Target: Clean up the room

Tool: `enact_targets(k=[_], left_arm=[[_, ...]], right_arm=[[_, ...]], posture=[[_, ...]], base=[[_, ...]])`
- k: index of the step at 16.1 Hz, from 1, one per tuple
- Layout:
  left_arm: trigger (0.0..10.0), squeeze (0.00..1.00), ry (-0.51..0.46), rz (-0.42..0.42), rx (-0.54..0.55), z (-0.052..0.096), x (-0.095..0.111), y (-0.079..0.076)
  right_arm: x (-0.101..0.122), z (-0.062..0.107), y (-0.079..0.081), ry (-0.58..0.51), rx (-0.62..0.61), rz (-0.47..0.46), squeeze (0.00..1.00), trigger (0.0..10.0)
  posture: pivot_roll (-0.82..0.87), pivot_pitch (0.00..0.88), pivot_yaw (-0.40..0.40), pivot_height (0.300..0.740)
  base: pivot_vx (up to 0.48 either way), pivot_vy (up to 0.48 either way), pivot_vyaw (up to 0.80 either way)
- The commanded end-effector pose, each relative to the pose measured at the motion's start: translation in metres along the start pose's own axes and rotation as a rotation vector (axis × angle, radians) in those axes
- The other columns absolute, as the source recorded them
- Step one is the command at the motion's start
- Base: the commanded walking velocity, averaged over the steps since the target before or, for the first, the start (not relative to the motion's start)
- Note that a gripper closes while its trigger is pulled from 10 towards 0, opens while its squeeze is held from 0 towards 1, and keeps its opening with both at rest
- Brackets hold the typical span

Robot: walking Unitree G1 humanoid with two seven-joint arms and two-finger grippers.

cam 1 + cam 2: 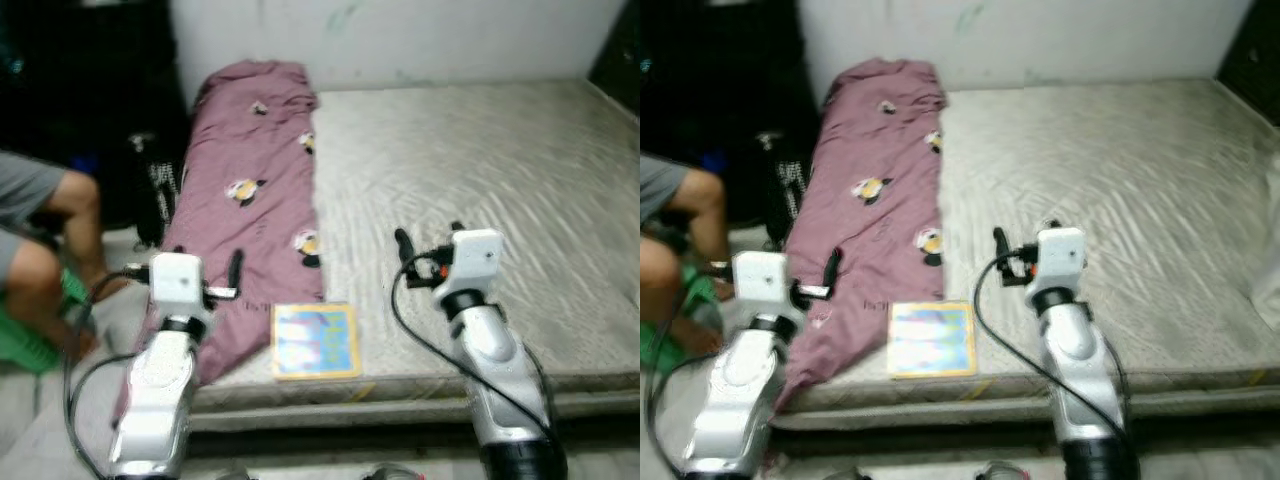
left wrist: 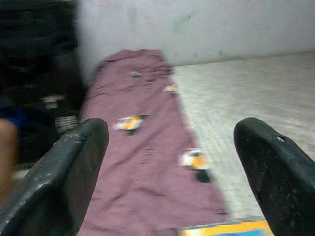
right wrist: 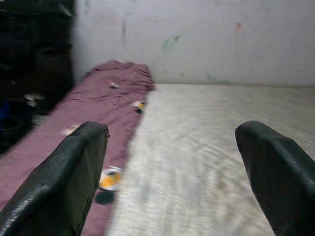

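A mauve blanket (image 1: pixel 250 190) with small penguin prints lies in a long strip down the left side of a bare grey mattress (image 1: pixel 480 190). A yellow-edged picture book (image 1: pixel 314 340) lies flat near the mattress's front edge, beside the blanket's lower end. My left gripper (image 1: pixel 205 265) is open above the blanket's front left corner; its fingers (image 2: pixel 64 177) frame the blanket (image 2: pixel 147 162) and the book's top edge (image 2: pixel 221 229). My right gripper (image 1: pixel 428 240) is open over the middle front of the mattress, right of the book, with nothing between its fingers (image 3: pixel 69 177).
A person sits at the left, bare knee (image 1: pixel 75 195) close to my left arm, beside a green object (image 1: pixel 30 340). Dark furniture and a black basket (image 1: pixel 150 180) stand left of the bed. A pale wall (image 1: pixel 400 35) backs the mattress.
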State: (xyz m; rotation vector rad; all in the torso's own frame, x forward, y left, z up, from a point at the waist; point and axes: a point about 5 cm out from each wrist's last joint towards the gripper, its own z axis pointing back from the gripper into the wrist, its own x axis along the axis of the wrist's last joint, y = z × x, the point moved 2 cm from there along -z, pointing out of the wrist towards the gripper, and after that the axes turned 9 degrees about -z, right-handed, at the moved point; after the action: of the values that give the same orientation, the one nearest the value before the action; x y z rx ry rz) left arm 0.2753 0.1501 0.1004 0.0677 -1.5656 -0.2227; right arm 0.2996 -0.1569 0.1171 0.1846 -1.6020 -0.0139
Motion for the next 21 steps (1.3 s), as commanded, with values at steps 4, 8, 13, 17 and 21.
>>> enact_targets(k=[4, 8, 13, 17, 21], left_arm=[[10.0, 0.0, -0.01, -0.007, 0.013, 0.0015, 0.0025, 0.0064], [10.0, 0.0, -0.006, -0.002, 0.012, 0.0026, 0.0019, 0.0046], [10.0, 0.0, -0.001, 0.004, 0.014, 0.0038, 0.0013, 0.0038], [10.0, 0.0, -0.006, 0.031, 0.012, 0.0039, 0.0015, 0.0029], [10.0, 0.0, -0.053, 0.046, -0.038, 0.006, 0.0071, 0.0004]], right_arm=[[0.0035, -0.0018, 0.005, -0.009, 0.017, -0.003, 0.0, 10.0], [0.0033, -0.0013, 0.0057, -0.004, 0.024, 0.004, 0.0, 10.0], [0.0032, 0.0001, 0.0055, 0.002, 0.027, 0.009, 0.0, 10.0], [0.0026, 0.0005, 0.0046, 0.007, 0.025, 0.01, 0.0, 10.0], [0.0027, -0.0007, 0.0044, 0.005, 0.026, 0.01, 0.0, 10.0]], posture=[[-0.07, 0.0, 0.03, 0.74], [-0.07, 0.0, 0.026, 0.74], [-0.07, 0.0, 0.023, 0.74], [-0.07, 0.0, 0.021, 0.74], [-0.07, 0.0, 0.02, 0.74]], base=[[0.0, -0.401, 0.0], [0.0, -0.398, 0.0], [0.0, -0.389, 0.71], [0.0, -0.245, 0.24], [0.0, 0.0, 0.0]])
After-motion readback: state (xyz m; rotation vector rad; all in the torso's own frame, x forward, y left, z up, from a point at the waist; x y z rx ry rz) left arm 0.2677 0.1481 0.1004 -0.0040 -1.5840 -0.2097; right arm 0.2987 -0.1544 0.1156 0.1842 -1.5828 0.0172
